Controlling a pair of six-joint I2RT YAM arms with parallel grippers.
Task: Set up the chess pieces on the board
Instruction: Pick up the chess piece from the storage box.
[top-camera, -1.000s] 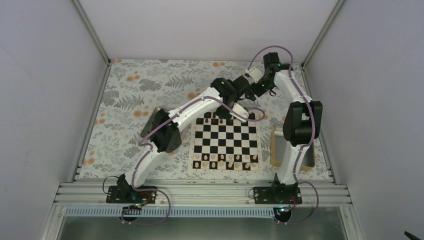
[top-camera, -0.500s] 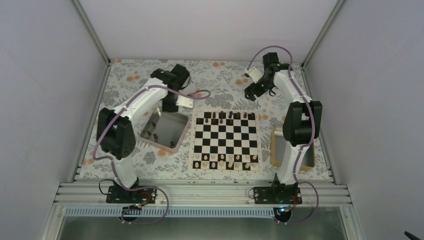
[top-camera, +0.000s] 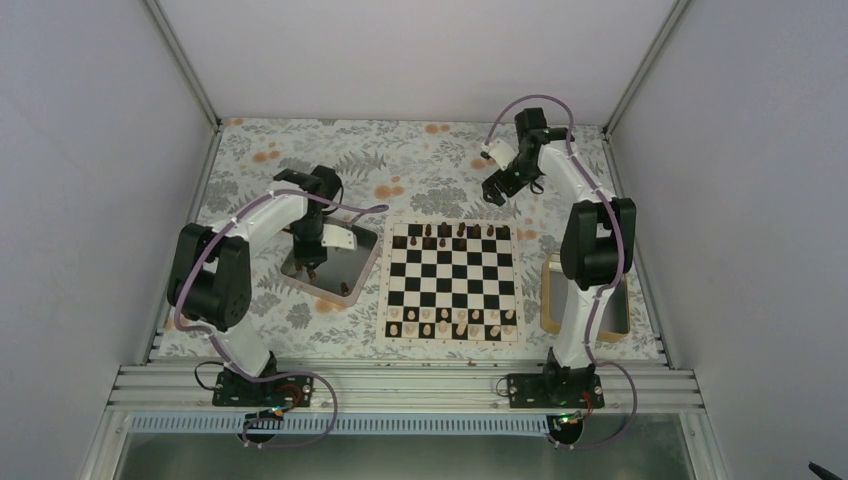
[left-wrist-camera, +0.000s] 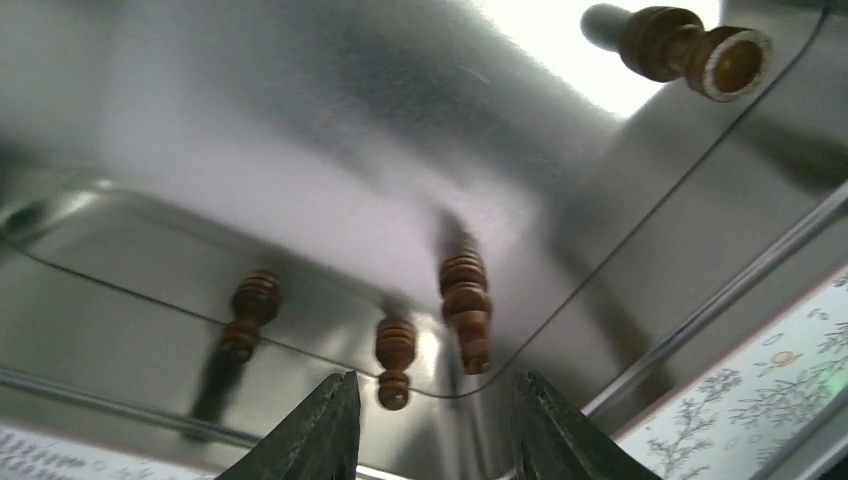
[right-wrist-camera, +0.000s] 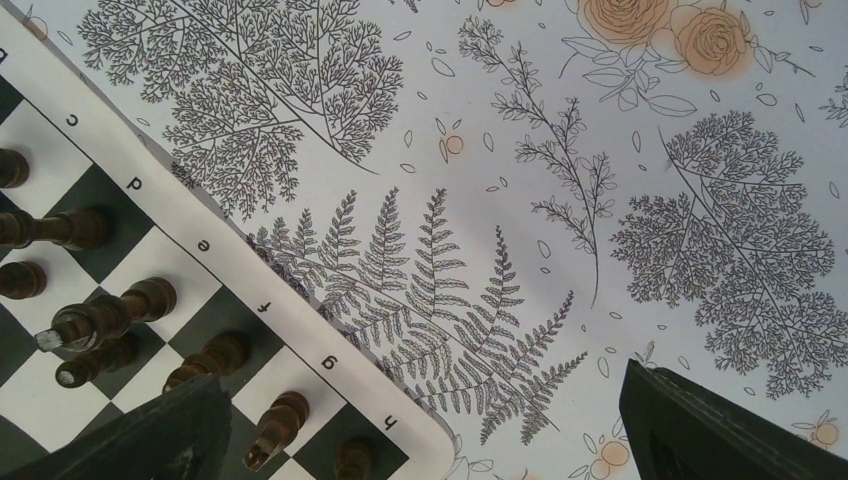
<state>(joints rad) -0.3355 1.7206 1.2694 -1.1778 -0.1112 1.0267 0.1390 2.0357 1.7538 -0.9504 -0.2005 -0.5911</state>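
A patterned tablecloth (top-camera: 420, 165) lies beneath; in the steel tray (left-wrist-camera: 300, 120), chess pieces (left-wrist-camera: 465, 312) lie flat, lengthwise up-frame. The left gripper (left-wrist-camera: 435, 400) is narrowly parted and empty, the right gripper (right-wrist-camera: 420, 400) wide.

Here's the setup: the square black-and-white chequered chessboard with the light wooden border (top-camera: 450, 285) sits in the middle of the floral-print tabletop (top-camera: 420, 170). Tiny dark brown wooden chess pieces (top-camera: 445, 232) stand along its far rows, and pale cream pieces (top-camera: 450, 322) along the near rows. Just left of the board is a shiny square metal tray (top-camera: 357, 265), sitting askew, with a few loose dark pieces (left-wrist-camera: 465, 310) lying in it. The left gripper (left-wrist-camera: 430, 390) hangs over that tray. Right of the board there's a tan-rimmed rectangular tray (top-camera: 548, 290), half hidden under the right arm. The right gripper (top-camera: 497, 190) is past the board's far right corner.
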